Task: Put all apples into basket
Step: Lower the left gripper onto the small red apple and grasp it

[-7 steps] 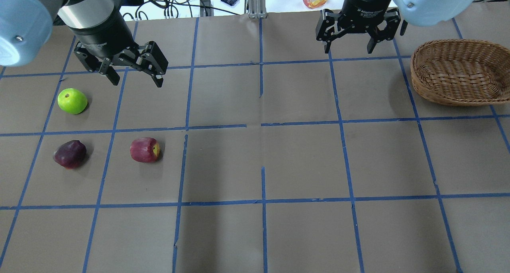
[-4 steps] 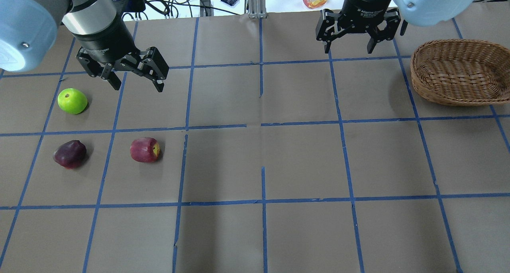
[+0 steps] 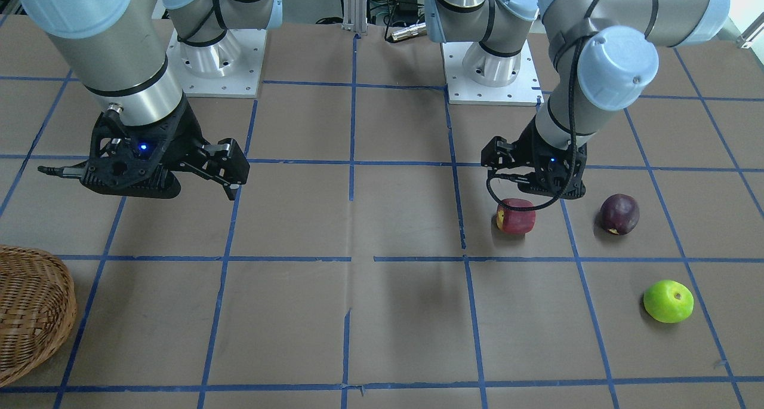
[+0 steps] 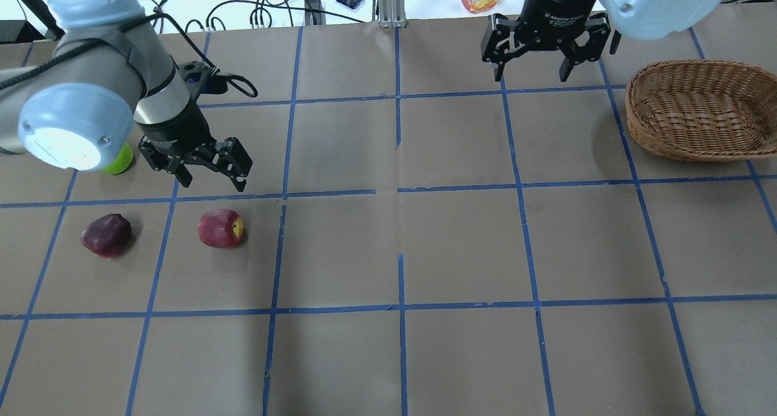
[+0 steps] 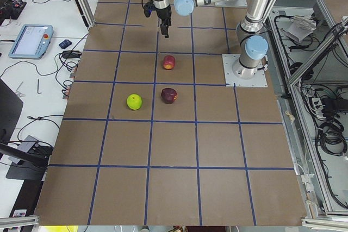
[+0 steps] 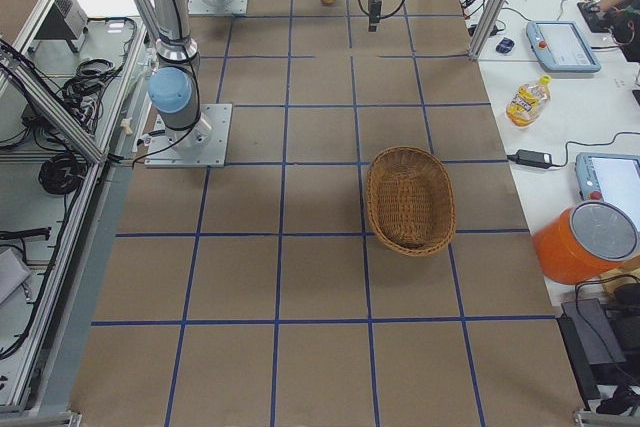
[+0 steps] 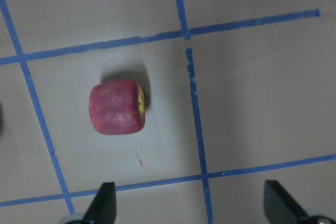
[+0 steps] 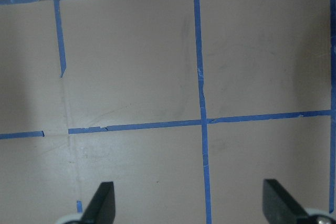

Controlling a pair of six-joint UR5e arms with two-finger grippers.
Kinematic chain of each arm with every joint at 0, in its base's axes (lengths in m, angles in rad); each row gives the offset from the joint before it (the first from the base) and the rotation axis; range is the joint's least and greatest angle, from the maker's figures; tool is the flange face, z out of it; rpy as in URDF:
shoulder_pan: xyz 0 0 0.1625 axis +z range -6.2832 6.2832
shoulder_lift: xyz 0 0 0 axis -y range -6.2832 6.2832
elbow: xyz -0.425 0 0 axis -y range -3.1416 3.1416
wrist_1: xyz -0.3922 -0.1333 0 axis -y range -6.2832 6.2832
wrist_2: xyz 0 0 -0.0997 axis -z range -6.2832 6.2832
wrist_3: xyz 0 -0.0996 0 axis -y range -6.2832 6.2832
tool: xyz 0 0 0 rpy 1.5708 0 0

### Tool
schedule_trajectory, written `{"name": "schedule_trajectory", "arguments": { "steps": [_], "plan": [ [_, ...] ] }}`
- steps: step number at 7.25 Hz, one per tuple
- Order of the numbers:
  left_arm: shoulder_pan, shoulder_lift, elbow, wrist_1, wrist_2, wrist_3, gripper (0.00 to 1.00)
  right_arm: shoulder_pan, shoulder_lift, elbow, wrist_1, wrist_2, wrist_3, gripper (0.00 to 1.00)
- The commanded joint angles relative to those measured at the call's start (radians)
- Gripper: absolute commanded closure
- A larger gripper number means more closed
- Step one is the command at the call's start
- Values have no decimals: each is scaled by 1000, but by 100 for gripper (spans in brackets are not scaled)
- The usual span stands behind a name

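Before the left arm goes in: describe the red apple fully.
The red apple is matte, mottled red, with a yellow patch on the side facing the robot's right. It rests on the brown paper table inside one blue-taped square, touching nothing else. The open left gripper hovers near it, no contact.

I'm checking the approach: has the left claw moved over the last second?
Yes. In the overhead view the left claw has come down the frame toward the red apple, now nearly at the blue tape line above it.
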Motion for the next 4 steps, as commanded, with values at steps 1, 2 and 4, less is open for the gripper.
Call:
{"name": "schedule_trajectory", "arguments": {
  "steps": [1,2,4],
  "plan": [
    [120,-42,-190,293,-2,94,0,2,5,-5,0,0,2,0],
    [129,-76,-224,310,-5,88,0,2,5,-4,-2,-1,0,0],
    [123,-145,-233,372,-29,33,0,2,5,-4,-2,0,0,0]
  ]
}}
